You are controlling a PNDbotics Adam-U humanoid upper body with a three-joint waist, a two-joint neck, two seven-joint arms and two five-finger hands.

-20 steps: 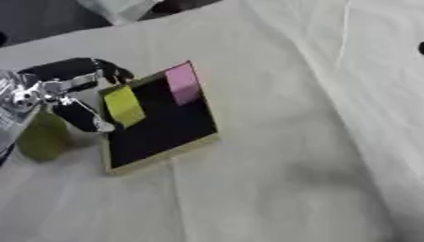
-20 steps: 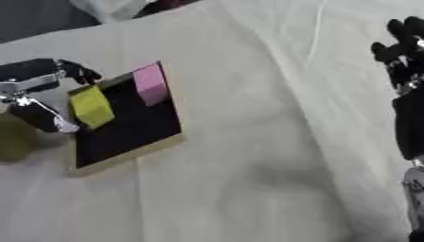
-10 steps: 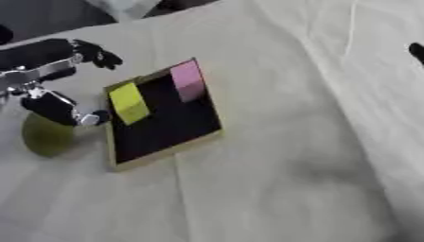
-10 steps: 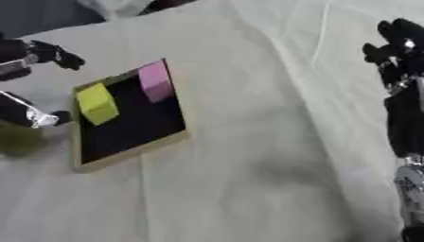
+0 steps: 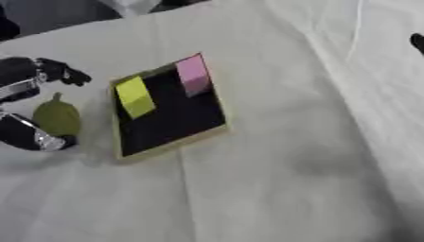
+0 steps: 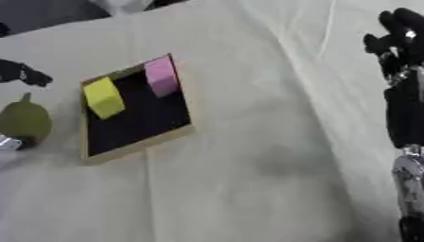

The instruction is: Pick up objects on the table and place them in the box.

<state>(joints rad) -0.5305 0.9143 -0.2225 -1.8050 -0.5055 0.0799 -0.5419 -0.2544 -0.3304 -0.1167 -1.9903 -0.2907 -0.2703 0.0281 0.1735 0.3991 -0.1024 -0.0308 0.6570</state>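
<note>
Yellow block (image 5: pixel 135 97) now lies inside the box (image 5: pixel 171 147), beside the pink one (image 5: pixel 193 74); my left hand (image 5: pixel 25 82) has let it go and pulled back left of the box, fingers spread around the green pear (image 5: pixel 56 118). That pear looks next. My right hand (image 6: pixel 401 35) idles far right, fingers relaxed.

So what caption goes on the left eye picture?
Left hand open around a green pear beside the box holding yellow and pink blocks.

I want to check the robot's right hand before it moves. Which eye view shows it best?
The right eye view: the right hand stands along the right edge with its forearm below it, fingers up and relaxed. The left eye view shows only a dark tip of it at the right edge.
</note>
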